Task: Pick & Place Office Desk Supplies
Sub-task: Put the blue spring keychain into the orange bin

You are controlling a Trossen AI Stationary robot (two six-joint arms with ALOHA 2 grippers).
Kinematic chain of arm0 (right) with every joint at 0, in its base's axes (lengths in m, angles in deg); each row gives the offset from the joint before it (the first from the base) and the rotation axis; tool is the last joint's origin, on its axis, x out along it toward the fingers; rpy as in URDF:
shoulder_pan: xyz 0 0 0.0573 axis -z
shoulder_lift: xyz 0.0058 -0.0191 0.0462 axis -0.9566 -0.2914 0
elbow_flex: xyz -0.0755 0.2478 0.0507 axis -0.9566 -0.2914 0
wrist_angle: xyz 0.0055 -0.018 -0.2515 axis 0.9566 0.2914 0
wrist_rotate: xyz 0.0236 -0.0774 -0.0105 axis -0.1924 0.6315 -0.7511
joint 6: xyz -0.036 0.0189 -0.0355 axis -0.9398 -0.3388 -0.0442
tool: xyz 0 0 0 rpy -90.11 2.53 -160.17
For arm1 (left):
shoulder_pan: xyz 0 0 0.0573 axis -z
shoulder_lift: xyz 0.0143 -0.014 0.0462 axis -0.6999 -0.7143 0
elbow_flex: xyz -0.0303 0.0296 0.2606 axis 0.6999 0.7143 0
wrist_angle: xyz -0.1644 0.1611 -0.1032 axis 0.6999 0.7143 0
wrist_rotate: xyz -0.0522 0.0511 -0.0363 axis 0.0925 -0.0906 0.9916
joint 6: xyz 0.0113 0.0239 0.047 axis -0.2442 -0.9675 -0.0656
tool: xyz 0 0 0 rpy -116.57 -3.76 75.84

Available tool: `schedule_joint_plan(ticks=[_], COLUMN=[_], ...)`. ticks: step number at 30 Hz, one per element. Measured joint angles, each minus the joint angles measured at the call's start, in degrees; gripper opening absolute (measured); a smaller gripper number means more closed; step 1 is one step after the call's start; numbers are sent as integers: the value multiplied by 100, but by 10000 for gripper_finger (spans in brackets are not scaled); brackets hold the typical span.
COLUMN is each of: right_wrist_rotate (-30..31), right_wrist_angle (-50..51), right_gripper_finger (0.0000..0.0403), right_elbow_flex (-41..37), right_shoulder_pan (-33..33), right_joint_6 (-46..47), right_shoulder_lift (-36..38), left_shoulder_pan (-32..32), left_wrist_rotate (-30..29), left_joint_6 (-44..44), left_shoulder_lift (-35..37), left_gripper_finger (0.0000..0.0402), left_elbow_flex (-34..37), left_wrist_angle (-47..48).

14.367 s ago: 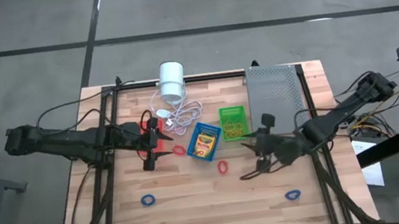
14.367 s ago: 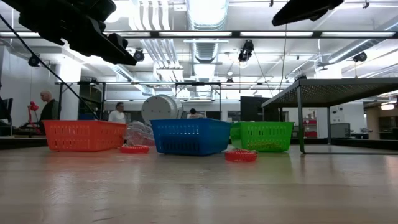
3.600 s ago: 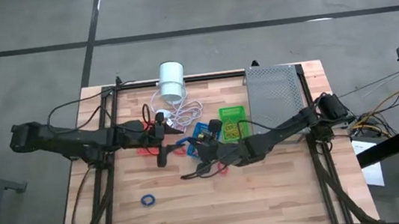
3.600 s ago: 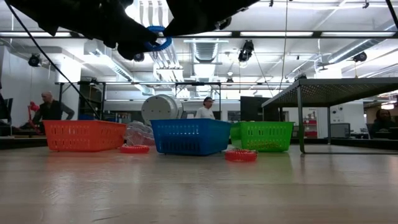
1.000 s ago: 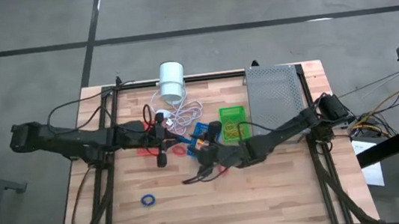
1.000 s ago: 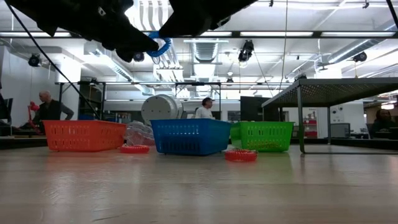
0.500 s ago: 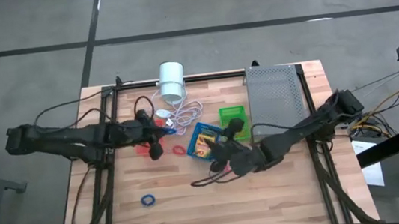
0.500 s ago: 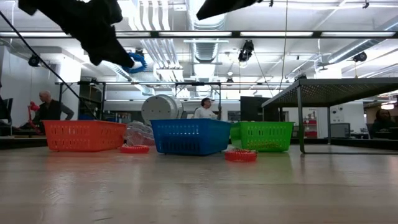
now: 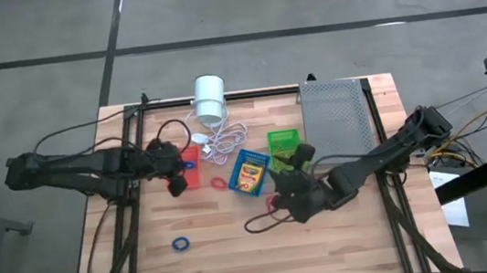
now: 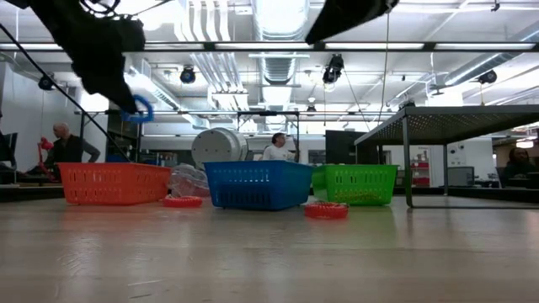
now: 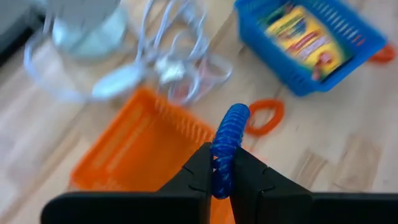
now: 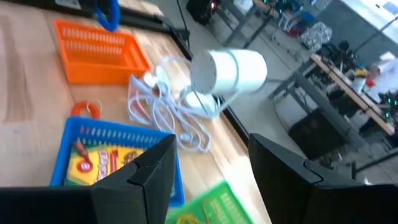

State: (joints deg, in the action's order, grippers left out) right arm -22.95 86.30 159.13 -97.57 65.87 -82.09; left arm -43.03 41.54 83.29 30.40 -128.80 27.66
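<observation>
A blue rubber band [image 11: 227, 146] is held clamped between the jaws of the left gripper [image 11: 222, 163], which is raised above the tabletop [image 9: 239, 261] at the near edge of the red-orange basket [image 11: 134, 151]; in the low view the band [image 10: 139, 109] hangs well clear of the surface. The step in hand is judged to be the carrying of this band to a basket, most probably the red-orange one directly beneath it. The next move is judged to call for a short advance until the band stands over the open basket interior, a lowering toward it, and then a parting of the jaws so that the band falls inside and not onto the rim. The right gripper [image 9: 260, 221] waits with its jaws partly open and empty, high over the tabletop at about 5 o'clock from the blue basket [image 9: 249, 172], which holds a crayon box [image 12: 93, 163]. The green basket [image 9: 284, 148] stands at 2 o'clock from the blue one. A red rubber band [image 9: 219, 183] lies between the red-orange and blue baskets, and a further blue band [image 9: 179, 244] lies alone on the tabletop at about 6 o'clock from the left gripper; both are judged still to be collected. The white cylinder [image 9: 210, 97] with its cord [image 9: 224, 140] lies at 12 o'clock of the baskets.
</observation>
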Motion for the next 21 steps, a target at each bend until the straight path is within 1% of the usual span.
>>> schedule_joint_plan(ticks=[4,7,21], right_wrist_rotate=[1,-1,-1], right_wrist_angle=[578,667,721], right_gripper_finger=[199,199,199], right_elbow_flex=[0,-2,-2], right_shoulder_pan=[2,2,92], right_joint_6=[618,658,637], right_shoulder_lift=[7,7,9], left_shoulder_pan=[-4,-4,-2], left_wrist_rotate=[0,0,5], left_joint_6=[417,424,358], left_shoulder_lift=[-9,-9,-9], left_gripper_finger=[35,35,38], left_elbow_flex=[2,124,1423], left_wrist_angle=[532,547,-414])
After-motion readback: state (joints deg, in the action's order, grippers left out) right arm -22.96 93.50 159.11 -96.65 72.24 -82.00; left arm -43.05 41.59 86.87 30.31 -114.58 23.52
